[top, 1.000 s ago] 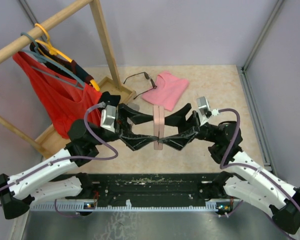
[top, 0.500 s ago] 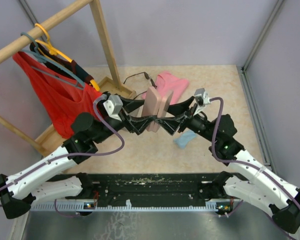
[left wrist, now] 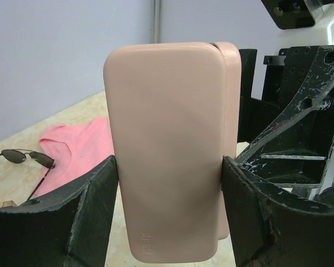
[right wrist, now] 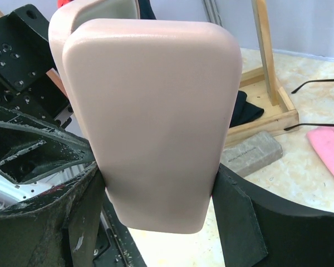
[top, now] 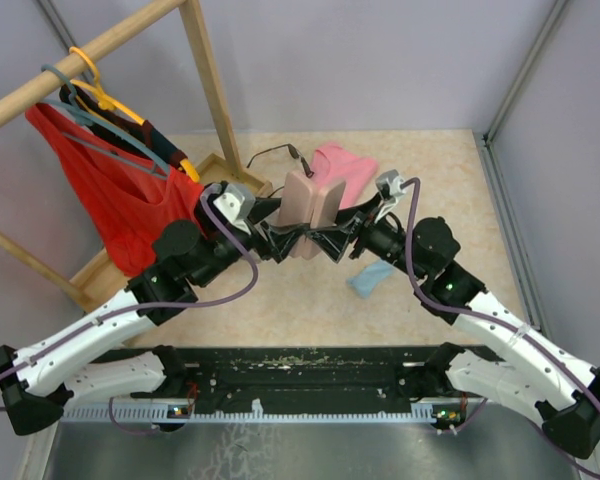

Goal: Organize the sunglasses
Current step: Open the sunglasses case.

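A pink spectacle case [top: 310, 198] stands upright above the table's middle, with both grippers on it. My left gripper [top: 292, 232] is shut on one shell [left wrist: 167, 150] and my right gripper [top: 332, 232] on the other shell [right wrist: 150, 122]. The two shells are parted a little at the top, where grey lining shows in the right wrist view. One pair of dark wire-framed sunglasses [top: 278, 153] lies at the back beside a pink cloth [top: 346, 166]. The left wrist view shows the sunglasses [left wrist: 22, 157] at its left edge. Only their thin arms [right wrist: 317, 83] show in the right wrist view.
A wooden clothes rack [top: 205, 80] with a red garment [top: 120, 195] and hangers fills the left side. Its base [right wrist: 267, 114] is near a grey case [right wrist: 250, 153]. A light-blue cloth [top: 370, 278] lies under the right arm. Grey walls [top: 540, 90] close the back and right.
Both arms have lowered the pink case a little and carried it toward the back. It has turned but still stands upright. The light-blue cloth has come into sight.
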